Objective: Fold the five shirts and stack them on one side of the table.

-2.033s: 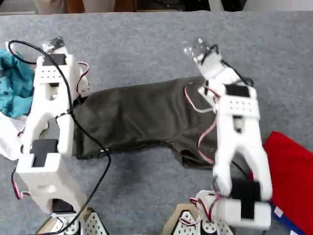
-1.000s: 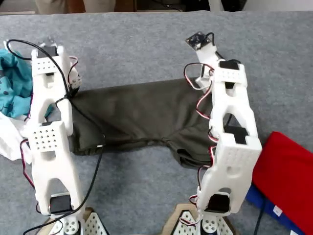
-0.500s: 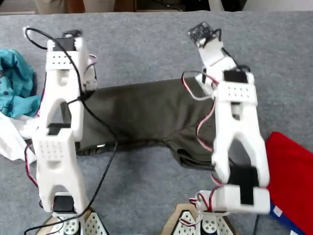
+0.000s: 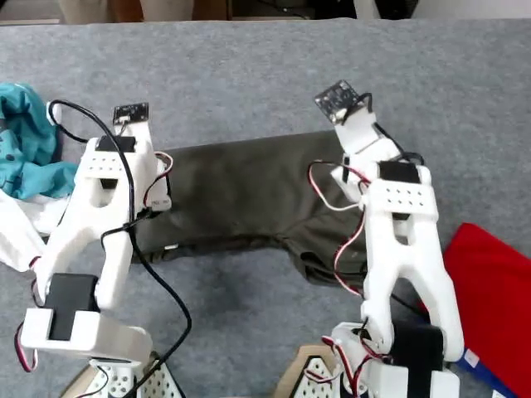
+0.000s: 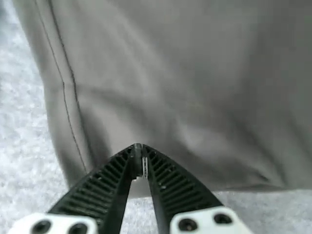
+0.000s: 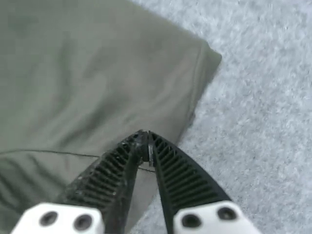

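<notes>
Grey, felt-like tabletop [image 4: 249,66] lies under me. Spread flat on it is a dark olive shirt [image 4: 241,191], with my left pincer [image 5: 138,161] over one of its edges and my right pincer [image 6: 145,144] near the opposite edge. Outward of my left pincer lie a crumpled teal shirt [image 4: 25,141] and a white cloth [image 4: 17,236]. Outward of my right pincer lies a red shirt [image 4: 489,290], a blue piece [image 4: 496,381] showing beneath it.

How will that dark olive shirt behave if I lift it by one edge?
Likely floppy: the olive shirt lies flat with soft creases, so it should drape and sag. Probably light, being thin fabric. Pushed, it may bunch on the rough grey table cover rather than slide.
</notes>
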